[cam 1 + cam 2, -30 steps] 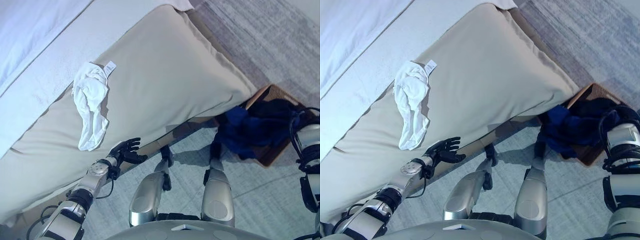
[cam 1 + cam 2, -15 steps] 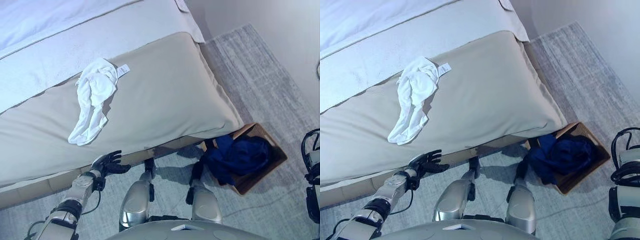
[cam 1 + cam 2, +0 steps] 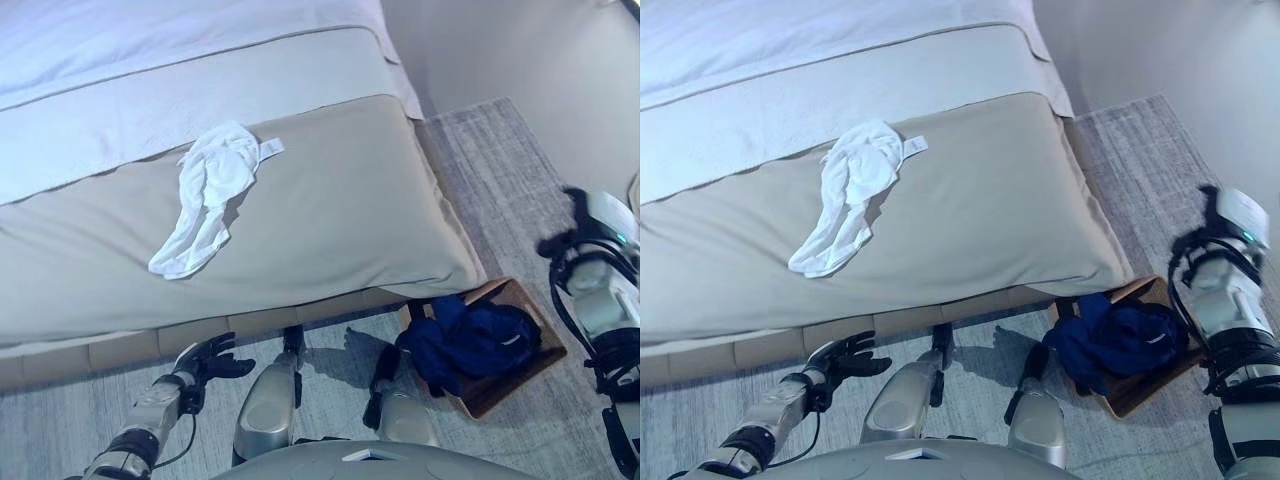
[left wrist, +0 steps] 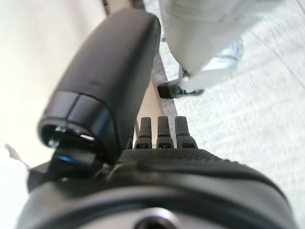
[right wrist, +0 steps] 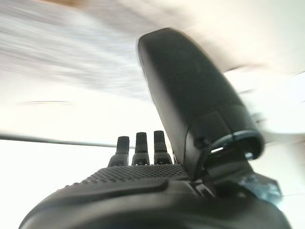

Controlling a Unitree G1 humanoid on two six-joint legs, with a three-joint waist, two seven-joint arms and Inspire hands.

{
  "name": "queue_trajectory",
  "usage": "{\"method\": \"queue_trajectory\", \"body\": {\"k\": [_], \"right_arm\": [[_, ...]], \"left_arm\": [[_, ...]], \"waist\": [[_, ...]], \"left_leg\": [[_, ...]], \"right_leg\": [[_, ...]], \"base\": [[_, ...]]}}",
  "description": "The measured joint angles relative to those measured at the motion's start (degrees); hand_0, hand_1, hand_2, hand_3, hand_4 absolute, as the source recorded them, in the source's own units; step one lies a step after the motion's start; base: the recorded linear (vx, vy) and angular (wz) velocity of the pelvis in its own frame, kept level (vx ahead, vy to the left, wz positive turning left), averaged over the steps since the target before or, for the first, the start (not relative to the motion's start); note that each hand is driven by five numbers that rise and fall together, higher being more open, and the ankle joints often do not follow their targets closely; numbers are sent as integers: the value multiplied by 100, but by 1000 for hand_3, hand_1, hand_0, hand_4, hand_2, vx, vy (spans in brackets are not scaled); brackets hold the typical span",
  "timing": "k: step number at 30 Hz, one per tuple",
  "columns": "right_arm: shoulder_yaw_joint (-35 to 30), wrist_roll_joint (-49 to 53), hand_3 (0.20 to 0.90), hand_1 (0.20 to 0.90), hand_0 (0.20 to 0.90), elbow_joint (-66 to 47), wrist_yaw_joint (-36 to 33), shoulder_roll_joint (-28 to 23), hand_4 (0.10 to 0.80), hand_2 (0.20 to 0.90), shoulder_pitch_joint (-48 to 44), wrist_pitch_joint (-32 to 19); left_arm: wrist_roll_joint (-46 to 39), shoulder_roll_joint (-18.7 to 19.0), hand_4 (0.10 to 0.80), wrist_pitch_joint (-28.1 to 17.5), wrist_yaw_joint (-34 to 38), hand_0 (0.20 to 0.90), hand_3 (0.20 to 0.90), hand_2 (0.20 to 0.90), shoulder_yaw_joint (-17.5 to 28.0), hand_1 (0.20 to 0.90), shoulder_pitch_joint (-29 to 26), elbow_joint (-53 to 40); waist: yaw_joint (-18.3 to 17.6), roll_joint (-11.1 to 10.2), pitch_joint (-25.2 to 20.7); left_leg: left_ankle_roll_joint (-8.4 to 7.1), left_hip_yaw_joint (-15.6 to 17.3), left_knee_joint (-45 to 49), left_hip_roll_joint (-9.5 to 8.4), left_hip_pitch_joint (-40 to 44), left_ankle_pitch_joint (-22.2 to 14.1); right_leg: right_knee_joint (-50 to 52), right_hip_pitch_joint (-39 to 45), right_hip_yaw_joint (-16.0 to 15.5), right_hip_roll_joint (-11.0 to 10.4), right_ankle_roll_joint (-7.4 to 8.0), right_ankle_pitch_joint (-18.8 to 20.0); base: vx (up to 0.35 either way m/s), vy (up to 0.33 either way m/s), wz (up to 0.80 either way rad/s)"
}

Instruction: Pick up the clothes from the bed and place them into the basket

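Note:
A white garment [image 3: 205, 195] lies crumpled on the beige cover of the bed [image 3: 340, 210], near its middle. On the floor by the bed's right corner stands a brown basket [image 3: 505, 380] with dark blue clothes [image 3: 470, 335] heaped in it. My left hand [image 3: 210, 358] hangs open below the bed's front edge, well short of the white garment, with nothing in it. In the right wrist view my right hand [image 5: 143, 176] shows straight fingers and is empty; its arm [image 3: 600, 280] is raised at the far right, above the basket.
A grey rug [image 3: 500, 170] covers the floor to the right of the bed, up to a pale wall [image 3: 520, 50]. White sheets [image 3: 150, 40] cover the far part of the bed.
The camera has swung, so the whole picture has shifted. My left hand has moved sideways, staying at about the same height. My right arm has risen at the right side.

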Motion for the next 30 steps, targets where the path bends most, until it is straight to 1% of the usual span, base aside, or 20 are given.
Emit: {"method": "queue_trajectory", "body": {"k": [2,3,5,6,9,12,13,15,16,17,18,19,21,23,24,26,28,30], "right_arm": [[267,-204,900,900,900,104,124,160,800,900,-238,-178],[637,-347,900,900,900,251,158,167,800,900,-554,-182],[1091,-581,900,900,900,370,196,173,800,900,-1005,-168],[1270,-698,900,900,900,377,214,205,800,900,-1229,-160],[1638,-843,900,900,900,550,233,339,800,900,-1945,2],[1842,-863,900,900,900,846,254,463,800,900,-2452,173],[1906,-865,900,900,900,950,251,516,800,900,-2595,218],[1945,-866,900,900,900,1048,183,605,800,900,-2821,270],[2035,-867,900,900,900,1143,68,719,800,900,-3007,335],[2127,-866,900,900,900,1348,-130,902,800,900,-3337,561],[2137,-865,900,900,900,1367,-274,936,800,900,-3451,589],[2135,-865,900,900,900,1373,-495,951,800,900,-3567,660],[2133,-864,900,900,900,1394,-827,1003,800,900,-3808,770],[2150,-849,900,900,900,1483,-1051,1058,800,900,-4077,782],[2158,-837,900,900,900,1530,-1071,1058,800,900,-4172,803],[2185,-811,900,900,900,1607,-1076,1061,800,900,-4322,867],[2252,-804,900,900,900,1686,-1088,1060,800,900,-4458,927],[2290,-802,900,900,900,1710,-1088,1063,800,900,-4479,967]], "left_arm": [[-13,-114,800,-115,4,900,900,900,-119,900,-76,2],[-107,-134,800,-221,54,900,900,900,-220,900,-150,4],[-178,-131,800,-352,86,900,900,900,-303,900,-324,-6],[-185,-111,800,-372,115,900,900,900,-316,900,-395,-1],[-234,-59,800,-362,202,900,900,900,-309,900,-481,8],[-256,-22,800,-318,228,900,900,900,-310,900,-456,120],[-270,7,800,-314,231,900,900,900,-309,900,-440,167],[-279,57,800,-294,235,900,900,900,-307,900,-436,244],[-281,83,800,-315,225,900,900,900,-270,900,-373,286],[-285,90,800,-400,209,900,900,900,-201,900,-346,315],[-287,108,800,-409,190,900,900,900,-202,900,-342,358],[-297,92,800,-441,158,900,900,900,-211,900,-341,386],[-380,73,800,-495,67,900,900,900,-213,900,-306,396],[-401,60,800,-568,-8,900,900,900,-199,900,-269,455],[-402,58,800,-624,-43,900,900,900,-200,900,-268,452],[-405,52,800,-680,-76,900,900,900,-201,900,-264,449],[-408,52,800,-787,-134,900,900,900,-187,900,-260,440],[-431,40,800,-851,-157,900,900,900,-188,900,-248,439]], "waist": [[218,65,62],[300,100,164],[500,155,432],[622,173,546],[854,139,817],[1195,113,912],[1328,96,921],[1497,66,940],[1642,58,963],[1678,9,1008],[1766,-9,1019],[1830,-12,1020],[2015,-12,1022],[2160,-15,1023],[2210,-16,1024],[2294,-17,1024],[2297,-18,1024],[2310,-19,1023]], "left_leg": [[4,-181,189,-69,-199,-3],[26,-249,347,-114,-299,-174],[49,-286,519,-147,-388,-230],[43,-370,597,-190,-485,-244],[39,-539,757,-269,-729,-253],[39,-759,864,-402,-874,-252],[37,-838,897,-448,-897,-254],[28,-956,961,-521,-934,-265],[18,-1027,993,-638,-968,-258],[-1,-1080,1159,-617,-1028,-277],[-1,-1151,1184,-686,-1069,-279],[-26,-1229,1200,-689,-1117,-302],[-67,-1263,1271,-720,-1199,-374],[-60,-1293,1274,-744,-1242,-392],[-26,-1297,1268,-746,-1258,-419],[-20,-1298,1267,-746,-1284,-424],[-16,-1285,1269,-723,-1339,-426],[-16,-1274,1273,-709,-1379,-426]], "right_leg": [[280,-123,-24,-40,20,-137],[508,-200,-100,-110,44,-242],[873,-297,-155,-203,44,-402],[1009,-350,-172,-234,51,-480],[1296,-491,-355,-316,39,-632],[1447,-487,-570,-410,42,-737],[1509,-470,-633,-443,83,-780],[1621,-452,-656,-499,68,-874],[1658,-424,-683,-534,107,-912],[1673,-388,-776,-546,155,-937],[1724,-388,-830,-561,164,-933],[1762,-386,-916,-586,162,-950],[1771,-400,-971,-605,162,-950],[1781,-389,-1105,-640,163,-948],[1781,-394,-1120,-641,163,-949],[1780,-392,-1146,-642,163,-949],[1756,-388,-1252,-637,141,-965],[1727,-389,-1280,-624,158,-978]], "base": [[15,89,47],[41,67,48],[-10,56,38],[2,39,42],[11,10,51],[38,28,56],[20,34,49],[16,59,45],[7,107,45],[-5,91,42],[-5,120,46],[-4,93,42],[-12,90,24],[-10,57,11],[-7,14,9],[-7,24,7],[6,22,14],[10,8,12]]}}
